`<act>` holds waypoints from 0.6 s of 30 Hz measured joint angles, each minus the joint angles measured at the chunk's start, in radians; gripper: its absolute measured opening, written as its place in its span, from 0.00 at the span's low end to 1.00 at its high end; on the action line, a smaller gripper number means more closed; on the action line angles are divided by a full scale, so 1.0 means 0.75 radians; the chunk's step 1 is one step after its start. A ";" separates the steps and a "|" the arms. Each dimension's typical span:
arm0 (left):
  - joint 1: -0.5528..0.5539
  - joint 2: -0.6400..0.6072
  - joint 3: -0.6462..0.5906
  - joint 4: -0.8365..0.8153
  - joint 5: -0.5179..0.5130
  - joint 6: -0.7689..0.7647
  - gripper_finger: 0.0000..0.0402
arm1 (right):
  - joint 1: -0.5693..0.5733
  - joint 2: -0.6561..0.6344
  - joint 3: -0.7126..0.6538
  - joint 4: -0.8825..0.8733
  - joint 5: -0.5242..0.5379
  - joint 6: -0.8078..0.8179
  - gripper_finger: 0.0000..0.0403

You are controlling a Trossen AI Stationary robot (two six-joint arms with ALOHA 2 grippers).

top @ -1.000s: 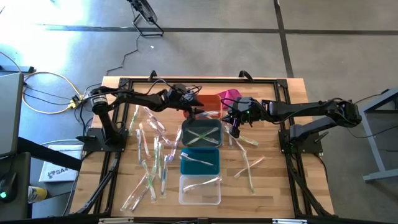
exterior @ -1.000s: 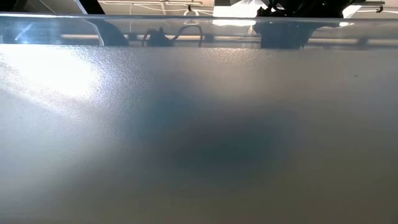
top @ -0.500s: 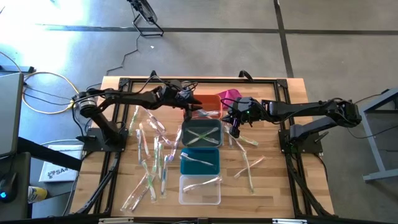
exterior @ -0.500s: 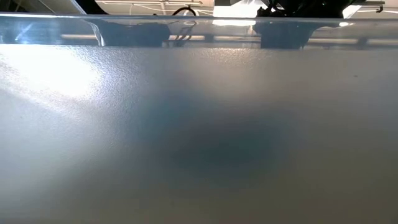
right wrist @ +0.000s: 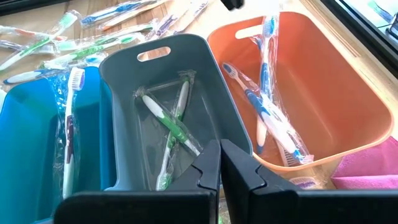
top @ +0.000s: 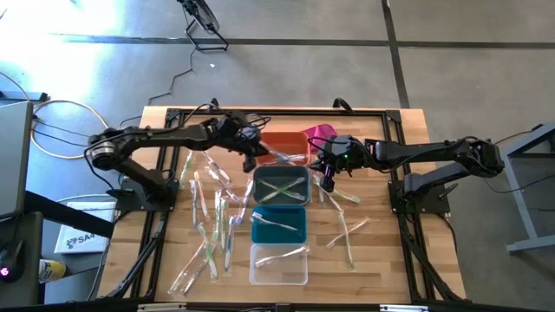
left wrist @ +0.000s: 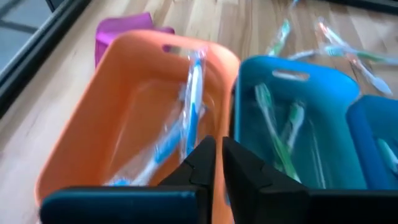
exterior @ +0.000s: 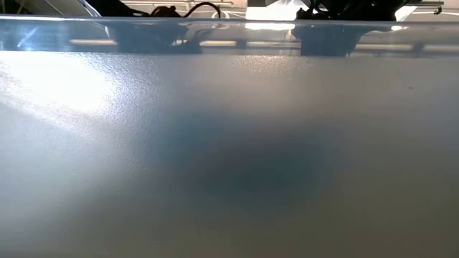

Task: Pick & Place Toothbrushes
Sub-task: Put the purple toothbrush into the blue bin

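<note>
Wrapped toothbrushes (top: 212,208) lie scattered on the wooden table left of a row of bins, and a few more (top: 342,227) lie right of it. Blue ones (left wrist: 193,93) rest in the orange bin (top: 282,140), one leaning on its left wall. Two green ones (right wrist: 174,130) lie crossed in the grey bin (top: 280,186). My left gripper (left wrist: 217,155) hovers shut and empty at the orange bin's left edge (top: 257,154). My right gripper (right wrist: 219,152) hangs shut and empty just right of the grey bin (top: 329,178).
A teal bin (top: 279,225) and a clear bin (top: 279,264), each with a toothbrush, continue the row toward the near edge. A magenta cloth (top: 319,132) lies right of the orange bin. The low view is filled by a frosted wall (exterior: 229,143) right before the camera.
My left gripper has risen and drawn back from over the orange bin toward the table's left edge, and its fingers have come together. The blue toothbrushes stay in the orange bin.
</note>
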 joint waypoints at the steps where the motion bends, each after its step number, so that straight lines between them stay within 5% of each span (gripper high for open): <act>1: 0.000 -0.023 0.000 -0.033 0.000 0.000 0.04 | 0.000 0.000 0.000 0.000 0.000 0.000 0.01; 11: -0.030 -0.296 -0.001 -0.287 -0.009 0.098 0.00 | 0.000 0.000 0.000 0.000 0.000 0.000 0.01; 18: -0.205 -0.359 -0.001 -0.337 -0.009 0.124 0.00 | 0.000 0.000 0.000 0.001 0.000 0.000 0.01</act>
